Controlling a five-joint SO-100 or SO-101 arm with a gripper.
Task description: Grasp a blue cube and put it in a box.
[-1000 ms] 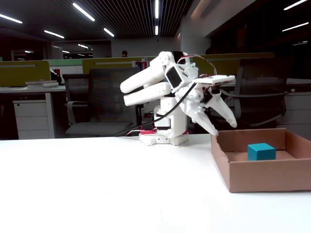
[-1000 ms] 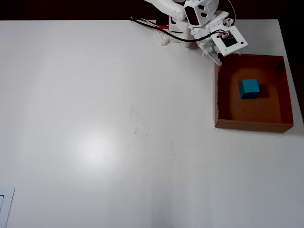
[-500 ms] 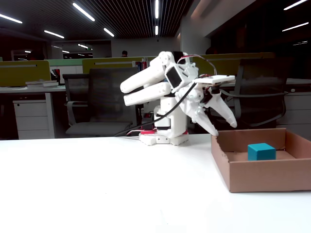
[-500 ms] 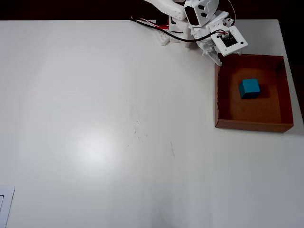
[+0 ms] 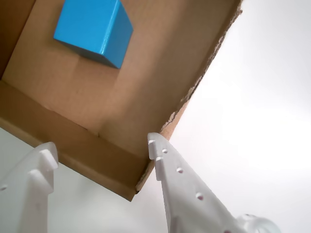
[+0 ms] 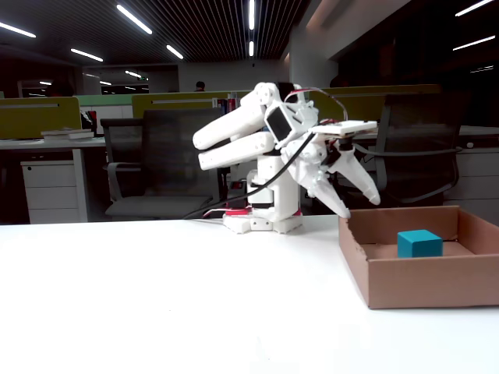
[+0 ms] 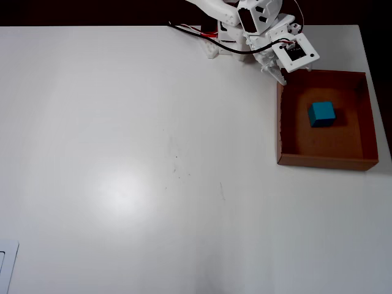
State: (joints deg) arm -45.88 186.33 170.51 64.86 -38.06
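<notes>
The blue cube (image 7: 321,114) lies on the floor of the brown cardboard box (image 7: 324,162), which stands at the right side of the table in the overhead view. The fixed view shows the cube (image 6: 419,243) inside the box (image 6: 421,284), apart from the arm. My gripper (image 6: 359,206) hangs open and empty above the box's back left corner. In the wrist view the gripper (image 5: 99,143) straddles a corner of the box (image 5: 73,145), with the cube (image 5: 92,29) lying farther in, and the torn rim runs up to the right.
The arm's base (image 7: 214,46) with its cables stands at the back edge of the white table (image 7: 153,153), just left of the box. A white object (image 7: 5,263) shows at the lower left corner. Office chairs (image 6: 164,164) and desks stand behind the table.
</notes>
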